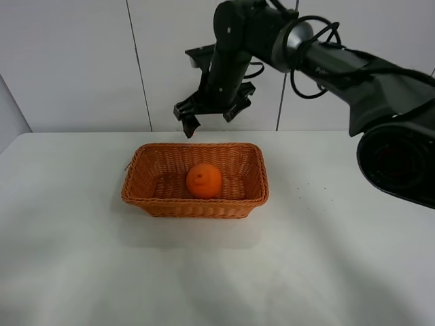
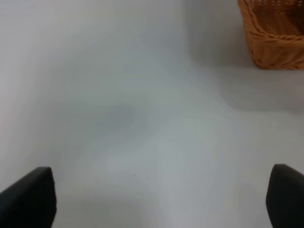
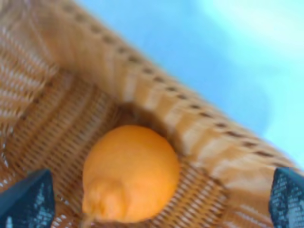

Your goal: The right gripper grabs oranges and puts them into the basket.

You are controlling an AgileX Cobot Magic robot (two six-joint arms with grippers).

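Black and splayed wide, the right hand (image 1: pixel 209 117) hangs empty in the air, its fingers spread with nothing between them. It sits over the far rim of the basket (image 1: pixel 197 207), clear of the wicker. Directly below and slightly nearer the camera, the orange (image 1: pixel 204 180) lies on the basket floor, about midway along its length, knob turned up and to the side. The right wrist view shows it resting close to one sloping wall. By the look of things the fruit is delivered, and what remains is to draw the arm away.

The risks lie in that withdrawal. If the hand dropped or swung low on its way out, a fingertip could hook the braided rim. The basket looks light, so it would likely skid or tip on the smooth white surface (image 1: pixel 326 258). The orange is round and could roll on a jolt, though the high walls should contain it unless the basket tilts well over.

Off to the side, the left hand (image 2: pixel 156 199) is also spread wide and empty over bare surface. It is well apart from the basket corner and poses little threat.
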